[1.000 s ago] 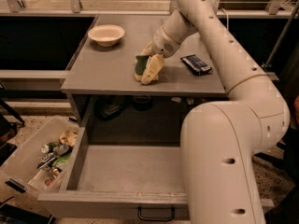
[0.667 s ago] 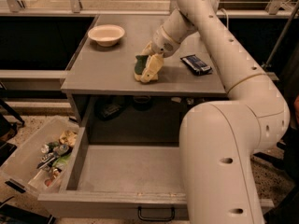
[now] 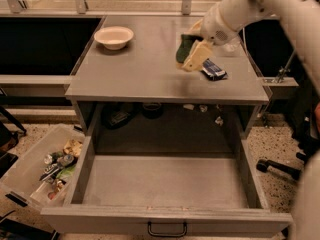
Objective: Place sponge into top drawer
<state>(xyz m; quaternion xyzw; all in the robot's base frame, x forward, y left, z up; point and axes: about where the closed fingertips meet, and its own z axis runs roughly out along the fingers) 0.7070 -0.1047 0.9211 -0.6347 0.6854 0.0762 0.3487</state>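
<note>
Change since a second ago: wavy-edged rectangular sponge [image 3: 192, 56], dark green scrub layer over pale yellow foam, was resting near the middle of the flat grey cabinet top [image 3: 140, 79]. It now sits higher and further right in view, tilted, apparently lifted clear, with a faint shadow on the top below it. White two-finger gripper [image 3: 199, 41] is at the sponge's upper end, above the right rear part of the top. Its fingers are closed onto the sponge, judging by the way it hangs off the surface, and the near finger shows in front of it, down to its tip. Bulky white arm link that blocked the lower right has swung out toward the frame edge, so the drawer interior is now almost fully visible. For the task, grasp and lift look done; carrying over and lowering into the drawer are still ahead. Small dark blue wrapped packet [image 3: 214, 70] lies on the top just beside the sponge, to its lower right, unmoved. Containers: wide shallow grey top drawer [image 3: 165, 216] with dark metal pull handle [image 3: 167, 229] is pulled well out toward the camera, floor bare except for a few things at the back. Round white bowl [image 3: 114, 36] at rear left of the top looks empty, unmoved. Clear plastic bin [image 3: 22, 166] on the floor left of the drawer holds mixed clutter, wrappers and small cans, too jumbled to list. Shaded back of the open drawer holds a few dark objects and white scraps, unclear what.
</note>
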